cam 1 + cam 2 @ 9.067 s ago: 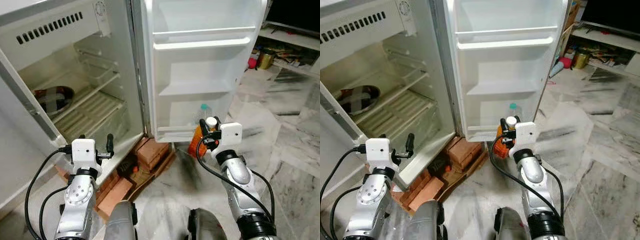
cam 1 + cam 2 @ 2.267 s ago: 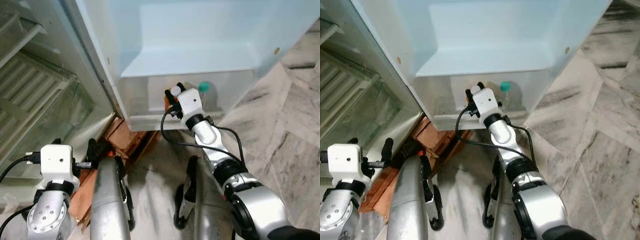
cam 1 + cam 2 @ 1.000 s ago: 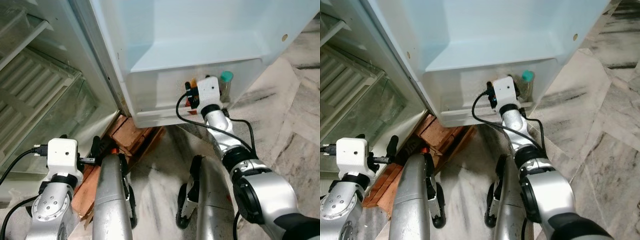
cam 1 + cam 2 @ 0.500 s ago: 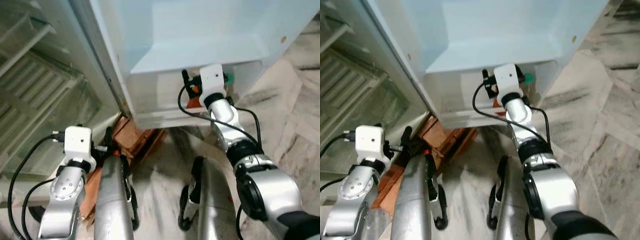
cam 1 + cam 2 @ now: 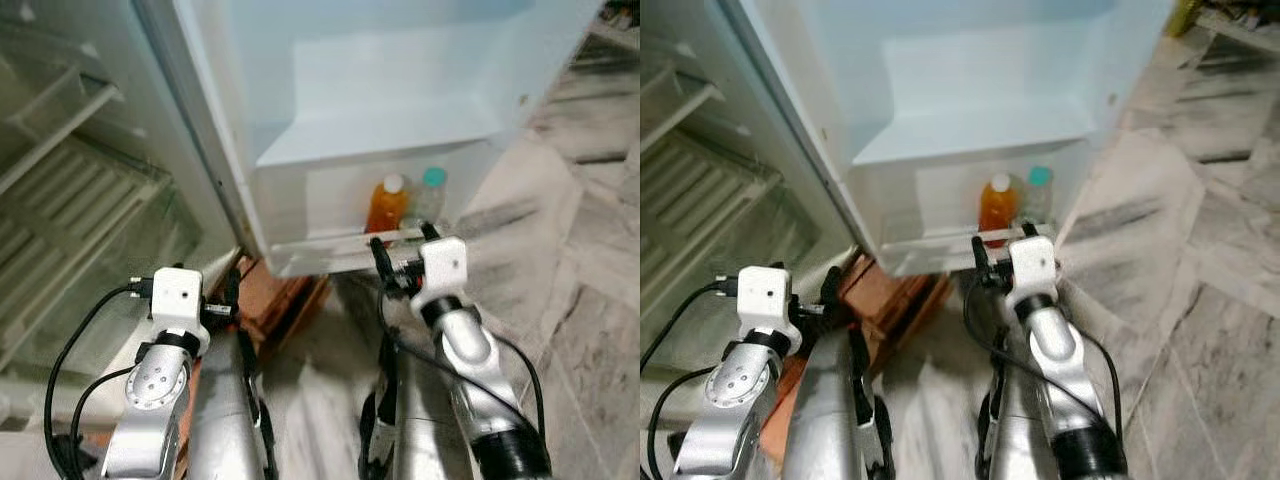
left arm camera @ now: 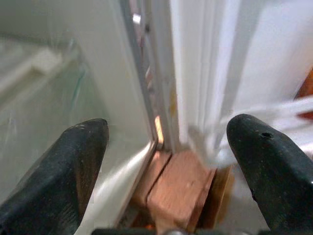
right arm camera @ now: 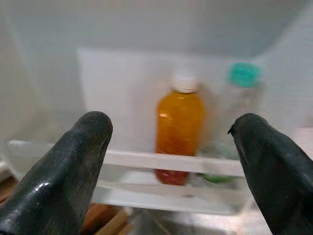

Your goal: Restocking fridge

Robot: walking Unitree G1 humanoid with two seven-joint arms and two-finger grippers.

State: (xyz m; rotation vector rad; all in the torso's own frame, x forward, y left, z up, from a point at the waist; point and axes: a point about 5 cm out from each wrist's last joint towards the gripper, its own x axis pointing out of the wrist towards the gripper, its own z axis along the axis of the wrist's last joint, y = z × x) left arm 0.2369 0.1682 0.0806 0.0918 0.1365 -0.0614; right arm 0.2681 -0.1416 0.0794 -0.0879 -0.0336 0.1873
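In the left eye view the open fridge door [image 5: 400, 90] takes up the upper centre of the frame. Its lowest door shelf [image 5: 330, 245] sits just above mid-frame, and in it an orange juice bottle [image 5: 386, 204] with a white cap stands upright. Just to its right stands a clear bottle with a teal cap [image 5: 430, 197]; whether the two touch cannot be told. The right pincer [image 5: 398, 250] is in the centre of the frame, just below the shelf rail, fingers spread apart and empty. The left pincer [image 5: 230, 290] sits at lower left, near the fridge's bottom edge. Wire shelves [image 5: 80, 200] of the fridge interior fill the left side, reddish bricks [image 5: 290, 295] lie under the fridge near the centre, and a grey marble floor [image 5: 590, 300] covers the right.

The right eye view shows the same layout, with the orange juice bottle and teal-capped bottle at centre.

In the left wrist view the two black fingers [image 6: 73, 161] stand wide apart at the lower corners, holding nothing. Between them are the fridge's lower edge and a brick.

In the right wrist view the fingers [image 7: 73, 166] are likewise splayed wide and empty at the lower corners. The orange juice bottle stands at centre behind the white shelf rail, the teal-capped bottle just right of it.
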